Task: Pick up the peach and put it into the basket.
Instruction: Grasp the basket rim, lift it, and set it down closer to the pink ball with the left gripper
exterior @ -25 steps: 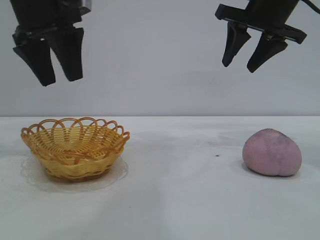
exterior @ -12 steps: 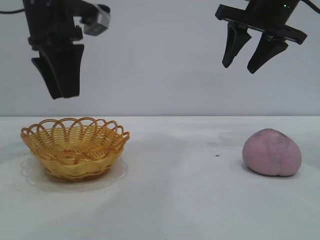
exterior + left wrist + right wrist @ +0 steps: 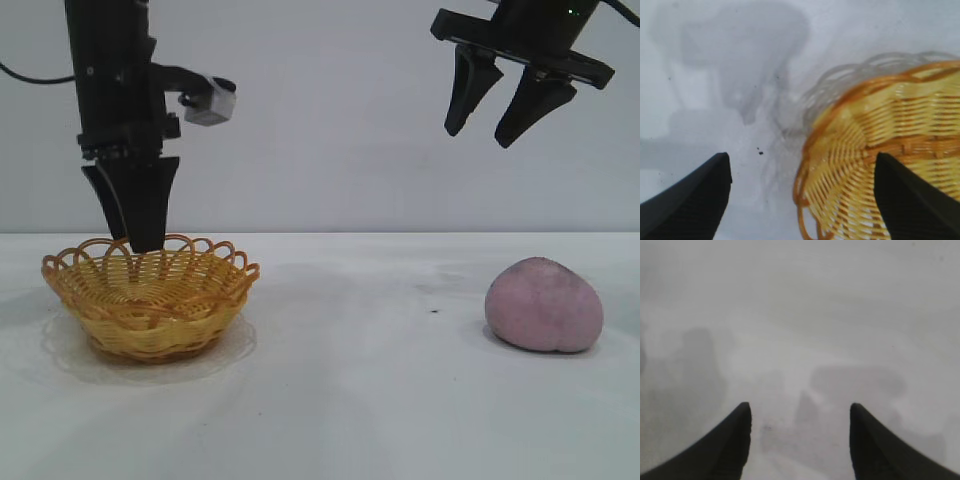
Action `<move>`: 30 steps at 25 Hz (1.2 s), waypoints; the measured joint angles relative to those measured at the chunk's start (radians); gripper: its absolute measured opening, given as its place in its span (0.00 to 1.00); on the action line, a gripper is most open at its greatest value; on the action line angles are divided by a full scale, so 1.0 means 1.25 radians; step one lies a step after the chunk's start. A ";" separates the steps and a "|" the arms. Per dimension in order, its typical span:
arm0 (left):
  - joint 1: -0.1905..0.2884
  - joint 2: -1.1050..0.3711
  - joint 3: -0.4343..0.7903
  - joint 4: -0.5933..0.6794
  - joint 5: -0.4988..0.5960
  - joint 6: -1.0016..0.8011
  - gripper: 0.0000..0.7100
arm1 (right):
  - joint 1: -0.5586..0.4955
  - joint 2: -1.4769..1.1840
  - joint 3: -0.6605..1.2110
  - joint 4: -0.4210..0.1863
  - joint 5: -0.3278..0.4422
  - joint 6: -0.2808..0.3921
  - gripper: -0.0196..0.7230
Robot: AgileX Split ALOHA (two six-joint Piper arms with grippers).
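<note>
White tabletop (image 3: 360,400) holds basket (image 3: 148,295) and peach (image 3: 544,305); left gripper (image 3: 136,215) and right gripper (image 3: 503,105) spread, empty.

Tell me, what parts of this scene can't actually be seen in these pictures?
- The peach: only in the exterior view; its far side and underside are hidden, and neither wrist view shows it.
- The basket: its floor is hidden behind the near wall in the exterior view; the left wrist view cuts it off at the edge.
- Left gripper: seen edge-on outside, so its spread shows only in the wrist view.
- Right gripper: its arm runs off the top.
</note>
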 joint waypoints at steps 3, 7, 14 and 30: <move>0.000 0.018 0.000 0.015 -0.008 0.000 0.73 | 0.000 0.000 0.000 0.000 0.001 0.000 0.54; 0.000 0.034 -0.002 0.015 -0.022 0.000 0.73 | 0.000 0.000 0.000 0.000 0.001 0.000 0.54; 0.000 0.036 -0.011 0.013 0.019 -0.003 0.11 | 0.000 0.000 0.000 -0.002 0.001 0.000 0.54; 0.000 -0.050 -0.009 -0.133 0.096 -0.401 0.00 | 0.000 0.000 0.000 -0.002 0.002 0.000 0.54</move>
